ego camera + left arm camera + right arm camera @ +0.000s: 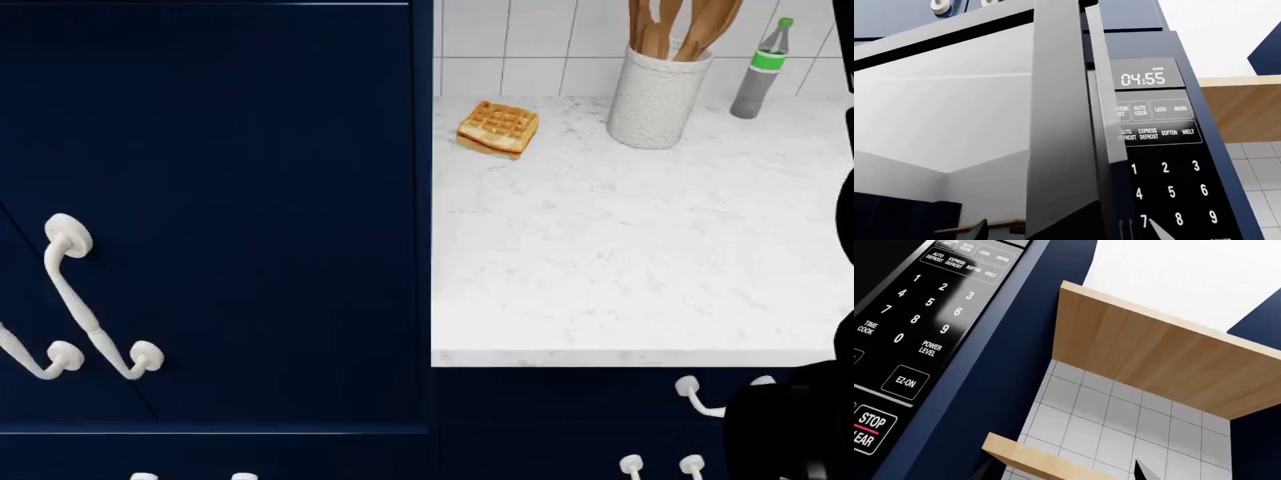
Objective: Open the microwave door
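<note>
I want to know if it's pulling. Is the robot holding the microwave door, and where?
Cannot be told. The door stands ajar, but the left gripper's fingertips show only on either side of its edge, not whether they grip it.

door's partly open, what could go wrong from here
The microwave door stands ajar but the left wrist view shows only fingertips on either side of its edge, so it may stall there. A dark tip lies near the keypad and might press a key. The head view misses the microwave entirely.
</note>
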Controlling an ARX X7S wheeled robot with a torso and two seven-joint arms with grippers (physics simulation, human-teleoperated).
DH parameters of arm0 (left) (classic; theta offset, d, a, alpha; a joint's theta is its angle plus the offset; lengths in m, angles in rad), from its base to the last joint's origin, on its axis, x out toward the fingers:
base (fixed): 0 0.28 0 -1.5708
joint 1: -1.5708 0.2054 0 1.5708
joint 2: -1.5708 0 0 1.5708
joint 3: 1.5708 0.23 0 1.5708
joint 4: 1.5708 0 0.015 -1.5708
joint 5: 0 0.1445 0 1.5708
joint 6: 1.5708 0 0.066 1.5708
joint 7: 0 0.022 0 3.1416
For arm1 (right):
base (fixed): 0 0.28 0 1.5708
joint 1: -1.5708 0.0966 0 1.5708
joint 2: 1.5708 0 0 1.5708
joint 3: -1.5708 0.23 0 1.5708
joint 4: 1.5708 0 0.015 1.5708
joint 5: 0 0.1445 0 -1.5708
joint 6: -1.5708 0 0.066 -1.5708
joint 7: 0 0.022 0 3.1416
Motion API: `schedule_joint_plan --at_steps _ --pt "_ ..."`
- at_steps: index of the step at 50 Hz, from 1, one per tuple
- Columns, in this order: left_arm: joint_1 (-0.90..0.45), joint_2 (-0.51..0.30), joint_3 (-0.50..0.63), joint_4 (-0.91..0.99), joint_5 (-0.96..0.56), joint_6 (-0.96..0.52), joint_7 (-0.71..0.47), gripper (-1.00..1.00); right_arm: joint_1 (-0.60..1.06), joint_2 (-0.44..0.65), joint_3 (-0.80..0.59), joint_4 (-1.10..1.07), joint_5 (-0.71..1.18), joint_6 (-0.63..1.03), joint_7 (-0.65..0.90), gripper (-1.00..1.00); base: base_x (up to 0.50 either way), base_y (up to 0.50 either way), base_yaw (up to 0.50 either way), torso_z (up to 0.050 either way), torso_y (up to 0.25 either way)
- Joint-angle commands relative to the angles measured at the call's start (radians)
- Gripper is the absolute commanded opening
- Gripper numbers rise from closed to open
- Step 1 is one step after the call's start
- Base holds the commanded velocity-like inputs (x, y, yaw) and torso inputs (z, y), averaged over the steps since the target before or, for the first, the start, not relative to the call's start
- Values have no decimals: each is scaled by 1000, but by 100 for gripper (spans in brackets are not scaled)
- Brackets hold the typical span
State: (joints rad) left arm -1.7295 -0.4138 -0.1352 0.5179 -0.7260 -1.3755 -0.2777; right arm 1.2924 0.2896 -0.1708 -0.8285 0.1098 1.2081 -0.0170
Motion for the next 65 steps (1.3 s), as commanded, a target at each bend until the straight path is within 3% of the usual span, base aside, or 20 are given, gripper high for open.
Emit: schedule_joint_plan --at_steps 1,13,20,32,47,65 --pt "-36 -7 -22 19 -23 -23 -13 100 5 1 -4 0 3 3 4 100 0 0 0 0 0" --pt "-232 47 -116 50 -148 -176 -62 100 12 -2 -1 -13 8 18 10 100 0 0 0 0 0" --pt "-301 92 -131 14 -426 -188 -266 100 30 -3 4 -34 15 52 9 100 0 0 0 0 0" --pt "-302 193 -90 -4 -691 -164 -466 100 30 3 23 -61 23 79 8 100 0 0 0 0 0" --pt "-251 234 33 -107 -1023 -110 -718 100 16 11 43 -84 29 96 11 100 0 0 0 0 0" --pt "-255 265 162 -294 -1041 -32 -795 100 13 18 64 -111 42 131 9 100 0 0 0 0 0"
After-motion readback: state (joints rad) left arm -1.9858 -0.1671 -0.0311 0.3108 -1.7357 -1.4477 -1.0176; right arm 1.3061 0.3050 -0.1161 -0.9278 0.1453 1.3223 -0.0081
